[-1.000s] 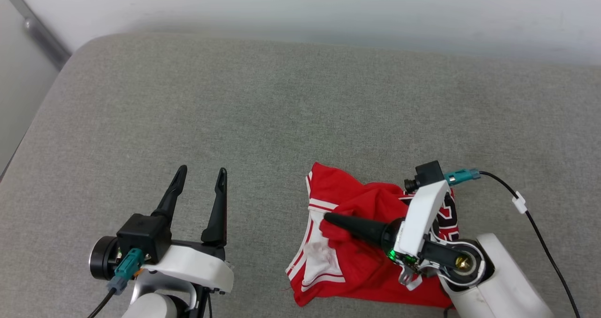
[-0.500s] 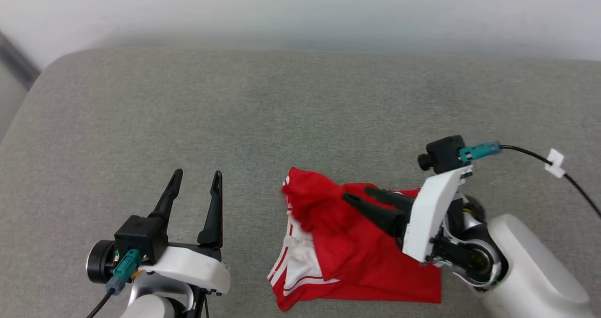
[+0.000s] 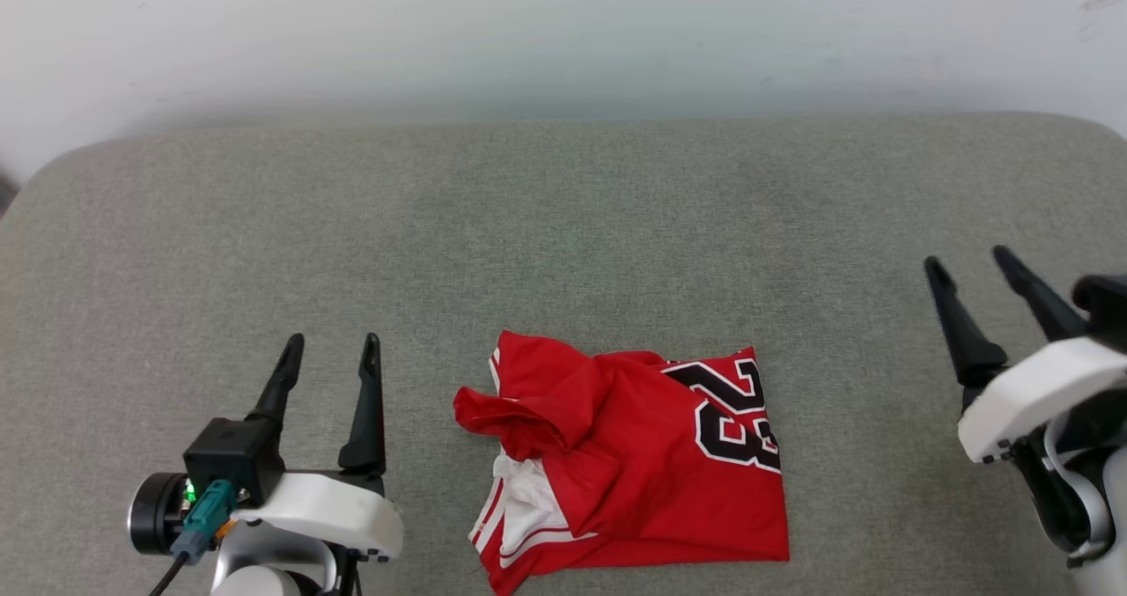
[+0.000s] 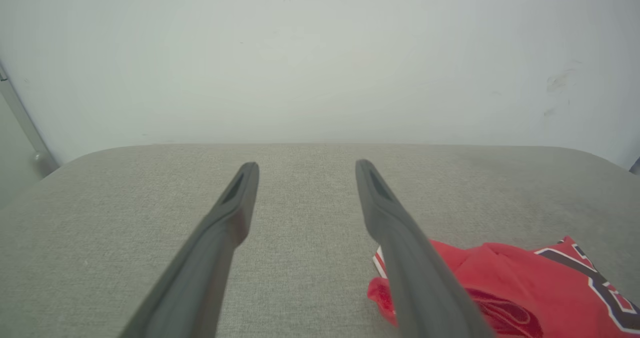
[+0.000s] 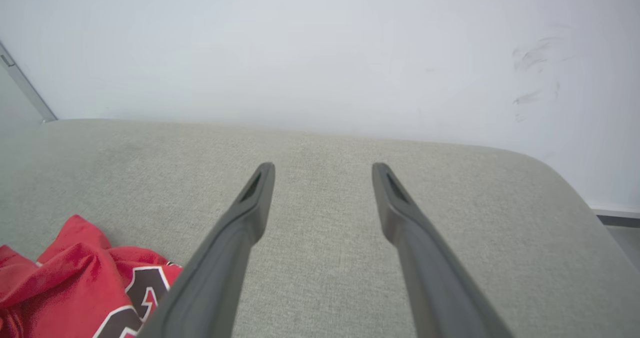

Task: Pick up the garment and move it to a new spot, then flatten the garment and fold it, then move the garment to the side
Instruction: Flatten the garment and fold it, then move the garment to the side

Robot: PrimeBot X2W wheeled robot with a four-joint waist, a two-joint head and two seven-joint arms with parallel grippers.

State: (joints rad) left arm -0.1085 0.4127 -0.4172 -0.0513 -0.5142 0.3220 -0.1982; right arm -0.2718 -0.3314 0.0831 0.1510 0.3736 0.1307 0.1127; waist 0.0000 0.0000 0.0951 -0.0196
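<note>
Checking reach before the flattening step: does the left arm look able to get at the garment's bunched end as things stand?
Probably yes. The left gripper stands open beside the garment, whose bunched end faces it; only grey cushion lies between them, with nothing in the way.

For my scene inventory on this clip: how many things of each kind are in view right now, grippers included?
Garments: 1, the red jersey T-shirt, crumpled, number 23 showing
Grippers: 2, the left gripper and the right gripper, both open and apart from the shirt
Surfaces: 1, the grey fabric cushion that the shirt lies on
Total: 4
</note>
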